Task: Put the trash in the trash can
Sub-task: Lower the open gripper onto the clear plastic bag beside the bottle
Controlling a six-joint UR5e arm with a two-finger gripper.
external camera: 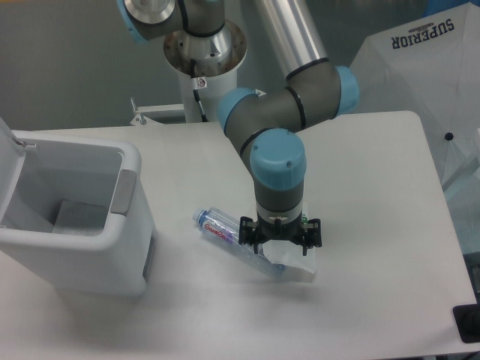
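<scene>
At far left I see the bin [71, 225] with its lid up. The bottle [225, 235] lies on the counter [375, 225], cap toward the bin, long axis running down to the right under the pouch [289, 257]. My end effector [280, 240] hangs directly over that overlap, spread wide and gripping nothing (the bottle's free end sits just to its left).

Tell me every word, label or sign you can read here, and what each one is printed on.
"SUPERIOR": dark letters on the white umbrella-like fabric at upper right.
Bottle label: red lettering on blue and white, too blurred to read.
Pouch: green print near its top edge, mostly hidden behind the gripper, unreadable.
Small red-and-white sticker on the robot's base column: too small to read.
</scene>
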